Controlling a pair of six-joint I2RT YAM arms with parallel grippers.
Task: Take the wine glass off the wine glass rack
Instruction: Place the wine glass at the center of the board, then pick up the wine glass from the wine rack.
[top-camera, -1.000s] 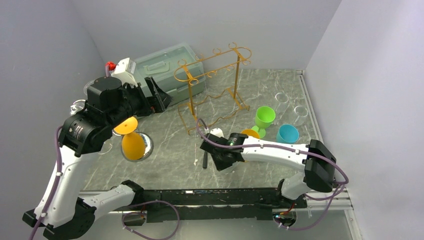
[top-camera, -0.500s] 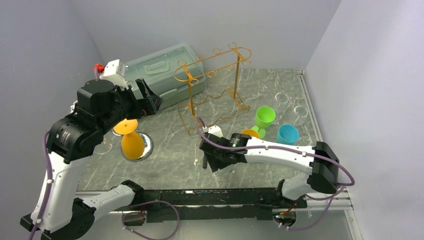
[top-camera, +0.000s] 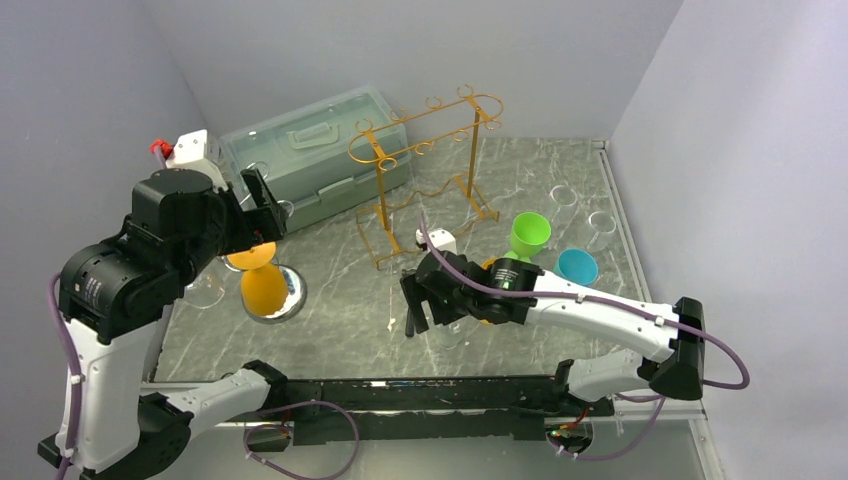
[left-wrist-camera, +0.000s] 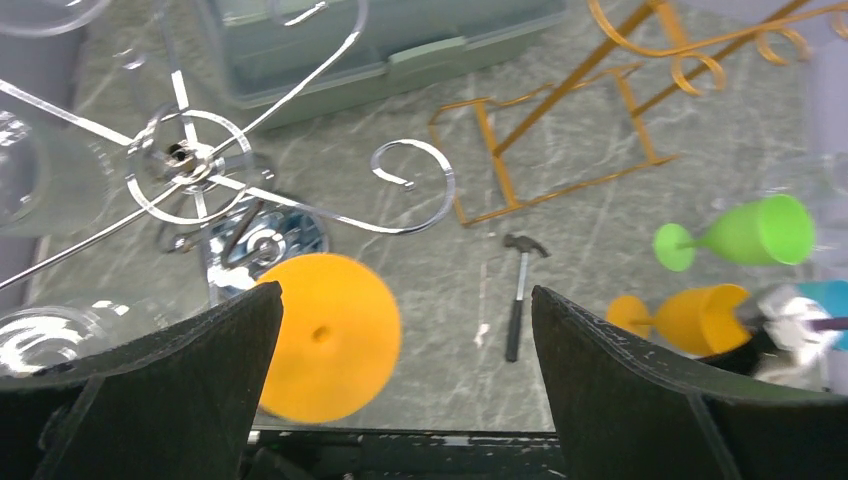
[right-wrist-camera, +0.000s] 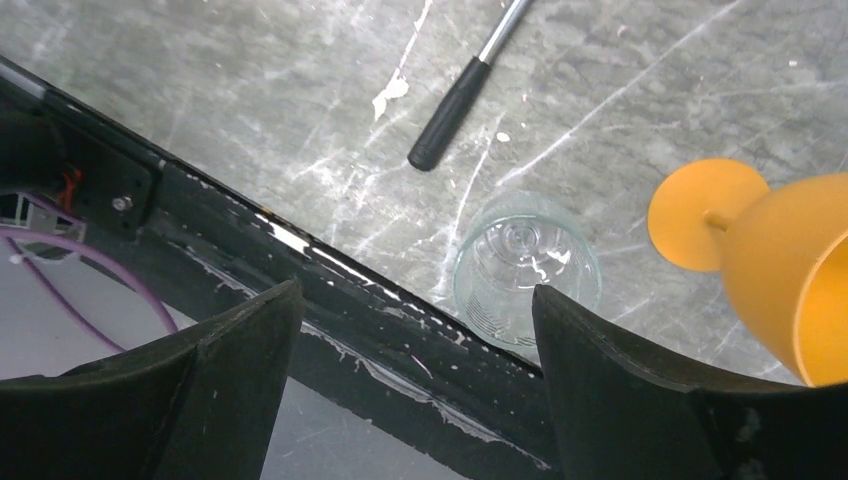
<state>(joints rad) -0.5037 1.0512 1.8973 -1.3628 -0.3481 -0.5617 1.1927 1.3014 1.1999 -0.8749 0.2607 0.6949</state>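
Grey marble table (top-camera: 560, 170) fills the floor of the overhead view. A pale green plastic box (top-camera: 310, 150) sits at upper left. Just right of it, upper centre, stands the gold wire rack (top-camera: 425, 150).

A silver wire rack (left-wrist-camera: 190, 165) fills the upper left of the left wrist view, with clear glasses blurred at that frame's left edge.

Left gripper (top-camera: 262, 205): hovers at left of the overhead view, above the silver rack. Jaws spread wide, nothing between them.

Right gripper (right-wrist-camera: 415, 295): low over the table's near edge, lower centre of the overhead view. Jaws well apart, gripping nothing.

Orange glass (top-camera: 265, 290): foot uppermost, at the silver rack's shiny base.

Green glass (top-camera: 528, 235) and blue cup (top-camera: 576, 267): right of centre.

Second orange glass (right-wrist-camera: 790, 280): upright, right edge of the right wrist view.

Clear wine glass (right-wrist-camera: 525, 270): upright on the table by the near edge, off both racks, just beyond the right gripper's fingers (right-wrist-camera: 640, 400), touching neither.

Hammer (left-wrist-camera: 517, 300): flat on the table near the clear glass.
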